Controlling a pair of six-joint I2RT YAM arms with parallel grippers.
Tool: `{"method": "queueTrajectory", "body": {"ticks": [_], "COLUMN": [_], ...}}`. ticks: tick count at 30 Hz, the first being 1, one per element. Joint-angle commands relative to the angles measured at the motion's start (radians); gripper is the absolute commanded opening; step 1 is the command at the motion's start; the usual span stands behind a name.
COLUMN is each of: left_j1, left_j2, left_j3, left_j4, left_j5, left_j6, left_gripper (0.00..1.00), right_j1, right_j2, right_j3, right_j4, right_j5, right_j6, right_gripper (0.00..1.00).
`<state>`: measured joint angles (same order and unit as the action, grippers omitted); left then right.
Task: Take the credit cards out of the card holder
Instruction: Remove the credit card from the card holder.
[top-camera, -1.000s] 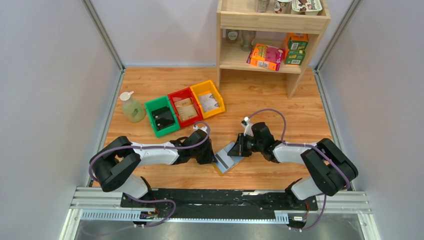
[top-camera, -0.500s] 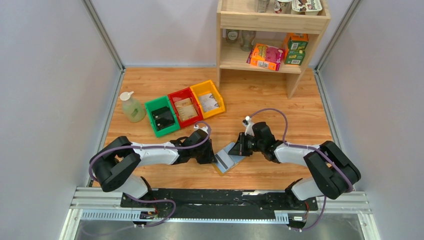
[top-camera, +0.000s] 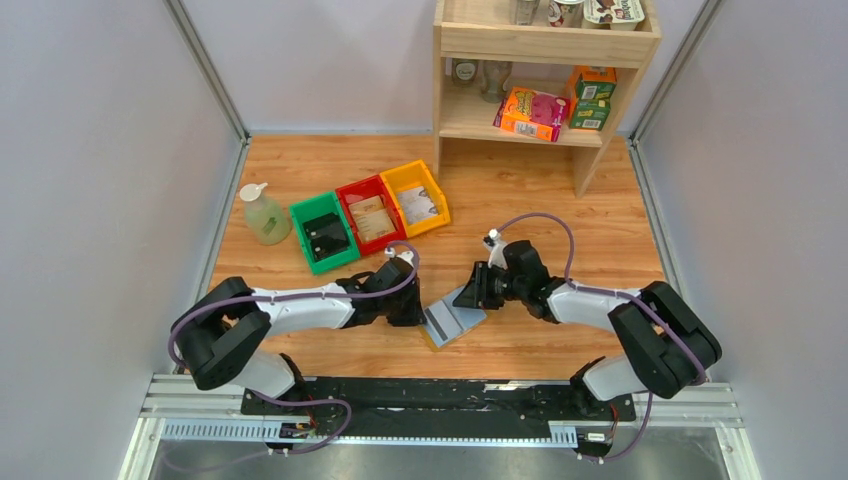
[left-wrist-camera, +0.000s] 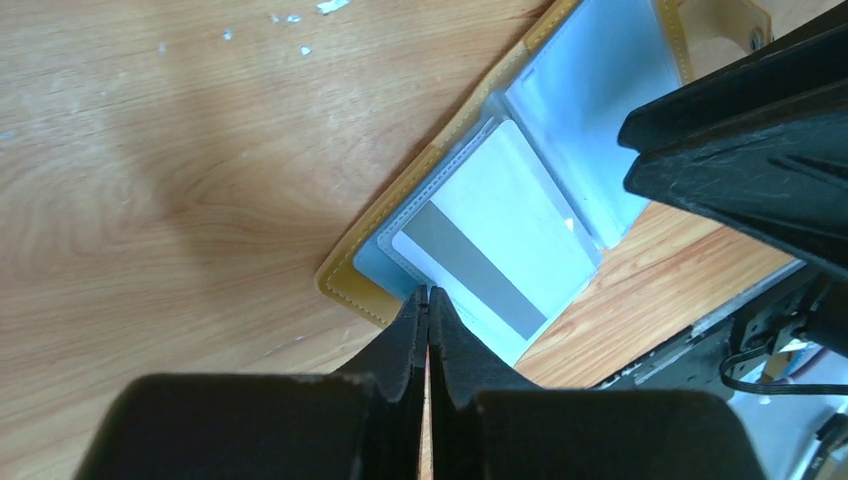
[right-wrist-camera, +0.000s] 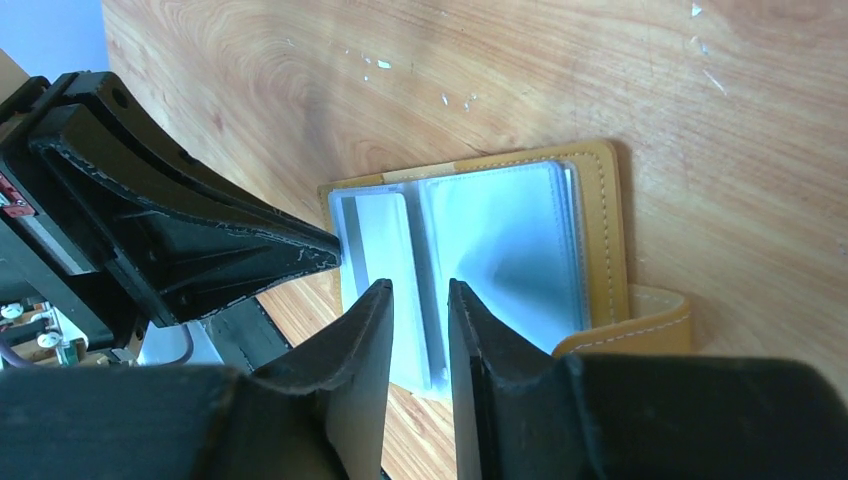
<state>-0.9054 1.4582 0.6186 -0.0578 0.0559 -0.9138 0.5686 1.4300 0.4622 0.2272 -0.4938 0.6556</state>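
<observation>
The card holder (top-camera: 466, 318) lies open on the wood between my arms, mustard outside (left-wrist-camera: 350, 287) with pale blue-grey sleeves (right-wrist-camera: 500, 240). A whitish credit card (left-wrist-camera: 500, 230) with a grey stripe lies on its left half and also shows in the right wrist view (right-wrist-camera: 378, 255). My left gripper (left-wrist-camera: 428, 293) is shut, its tips pinching the card's edge at the holder's left side. My right gripper (right-wrist-camera: 418, 295) is slightly open, its fingers straddling the sleeves at the holder's fold (top-camera: 470, 298). Other cards are not visible.
Green (top-camera: 322, 235), red (top-camera: 368, 215) and yellow (top-camera: 415, 198) bins stand at the back left beside a soap bottle (top-camera: 262, 215). A wooden shelf (top-camera: 545, 70) with boxes stands at the back right. The metal rail (top-camera: 430, 400) runs along the near edge.
The card holder and card have shifted a little left with my left gripper. The right gripper has followed slightly left.
</observation>
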Motion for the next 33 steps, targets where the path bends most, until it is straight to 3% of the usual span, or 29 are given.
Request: {"method": "queueTrajectory", "body": {"ticks": [1, 5, 12, 25, 33], "left_j1": [0.005, 0.003, 0.0, 0.002, 0.005], "left_j2": [-0.053, -0.09, -0.058, 0.073, 0.073], "left_j3": [0.024, 0.029, 0.058, -0.049, -0.059], "left_j4": [-0.077, -0.04, -0.025, 0.036, 0.007], "left_j5": [-0.036, -0.004, 0.025, 0.041, 0.019], "left_j6": [0.035, 0.018, 0.003, -0.072, -0.074], "left_gripper": [0.08, 0.26, 0.3, 0.03, 0.0], "right_j1": [0.005, 0.011, 0.04, 0.042, 0.036], "right_j2": [0.01, 0.023, 0.067, 0.129, 0.13], "right_j3": [0.047, 0.058, 0.082, 0.089, 0.067], "right_j4": [0.0, 0.0, -0.006, -0.008, 0.066], "right_j5": [-0.025, -0.041, -0.028, -0.069, -0.112], "right_j6": [-0.033, -0.047, -0.056, -0.085, -0.053], "right_gripper": [0.3, 0.32, 0.33, 0.33, 0.23]}}
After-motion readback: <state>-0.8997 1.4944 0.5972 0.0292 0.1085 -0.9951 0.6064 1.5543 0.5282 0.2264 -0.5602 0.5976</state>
